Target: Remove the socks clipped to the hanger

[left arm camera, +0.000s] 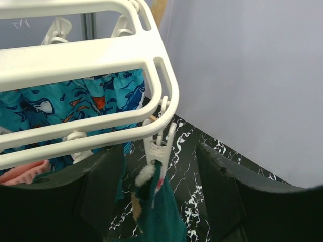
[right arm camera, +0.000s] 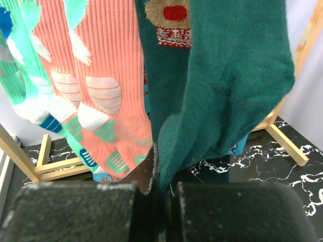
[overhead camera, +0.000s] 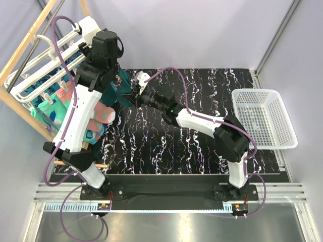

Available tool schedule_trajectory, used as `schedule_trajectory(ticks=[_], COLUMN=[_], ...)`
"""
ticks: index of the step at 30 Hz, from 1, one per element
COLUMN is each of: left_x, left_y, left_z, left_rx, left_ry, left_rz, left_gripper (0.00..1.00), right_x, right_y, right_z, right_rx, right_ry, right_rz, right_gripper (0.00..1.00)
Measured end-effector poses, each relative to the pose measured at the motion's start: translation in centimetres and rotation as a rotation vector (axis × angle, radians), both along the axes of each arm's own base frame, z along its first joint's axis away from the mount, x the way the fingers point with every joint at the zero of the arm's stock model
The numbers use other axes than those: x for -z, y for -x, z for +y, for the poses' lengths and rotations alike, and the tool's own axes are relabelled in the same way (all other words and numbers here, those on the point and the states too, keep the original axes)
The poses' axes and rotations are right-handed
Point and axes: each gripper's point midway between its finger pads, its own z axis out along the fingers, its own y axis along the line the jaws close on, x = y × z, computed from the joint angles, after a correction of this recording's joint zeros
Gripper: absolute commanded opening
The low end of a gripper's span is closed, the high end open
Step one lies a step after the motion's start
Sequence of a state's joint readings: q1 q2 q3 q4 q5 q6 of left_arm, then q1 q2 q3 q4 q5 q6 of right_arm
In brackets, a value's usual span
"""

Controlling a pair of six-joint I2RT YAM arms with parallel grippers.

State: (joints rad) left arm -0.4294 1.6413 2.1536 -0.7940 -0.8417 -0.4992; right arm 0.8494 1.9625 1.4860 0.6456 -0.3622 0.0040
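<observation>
The white hanger [overhead camera: 30,75] hangs at the far left and fills the top of the left wrist view [left arm camera: 101,55]. A corner clip [left arm camera: 160,146] holds a dark teal sock [left arm camera: 161,212]. My left gripper [left arm camera: 160,171] is open, one finger on each side of that clip and sock [overhead camera: 115,83], not touching them; it shows raised by the hanger in the top view. My right gripper [right arm camera: 156,201] [overhead camera: 130,97] is shut on the lower edge of the dark teal sock [right arm camera: 227,75], low beside the hanger. Coral-pink socks [right arm camera: 101,75], a mint-green sock [right arm camera: 20,65] and blue patterned socks [left arm camera: 50,106] hang clipped.
A wooden pole frame [overhead camera: 25,45] carries the hanger, its base bars on the table [right arm camera: 287,141]. A white mesh basket [overhead camera: 265,118] stands at the right edge of the black marbled table [overhead camera: 192,141]. Grey walls close off the back and sides.
</observation>
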Motion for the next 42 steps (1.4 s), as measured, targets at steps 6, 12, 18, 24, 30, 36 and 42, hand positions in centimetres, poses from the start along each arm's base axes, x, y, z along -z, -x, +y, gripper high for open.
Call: schedule_trajectory(ticks=[6, 12, 18, 24, 30, 36, 42], left_x=[0.2, 0.4, 0.4, 0.3, 0.3, 0.2, 0.2], left_y=[-0.4, -1.0, -1.2, -1.4, -1.5, -1.6, -1.7], left_z=[1.0, 0.8, 0.7, 0.7, 0.7, 0.7, 0.7], left_rx=[-0.025, -0.019, -0.015, -0.014, -0.010, -0.010, -0.009], left_ry=[0.006, 0.010, 0.011, 0.006, -0.005, -0.003, -0.012], left_rz=[0.000, -0.011, -0.018, -0.025, -0.026, -0.032, -0.032], left_gripper=[0.61, 0.53, 0.47, 0.21, 0.00, 0.00, 0.00], right_x=[-0.2, -0.3, -0.3, -0.3, -0.3, -0.3, -0.3], right_y=[-0.1, -0.1, -0.1, -0.1, -0.1, -0.1, -1.3], right_z=[-0.1, -0.1, -0.1, -0.1, -0.1, -0.1, -0.6], right_rx=[0.007, 0.008, 0.008, 0.008, 0.007, 0.008, 0.081], right_ry=[-0.001, -0.002, -0.001, -0.001, -0.001, -0.001, -0.010], right_rz=[-0.010, -0.012, -0.013, -0.013, -0.012, -0.012, -0.002], right_gripper=[0.00, 0.00, 0.00, 0.00, 0.00, 0.00, 0.00])
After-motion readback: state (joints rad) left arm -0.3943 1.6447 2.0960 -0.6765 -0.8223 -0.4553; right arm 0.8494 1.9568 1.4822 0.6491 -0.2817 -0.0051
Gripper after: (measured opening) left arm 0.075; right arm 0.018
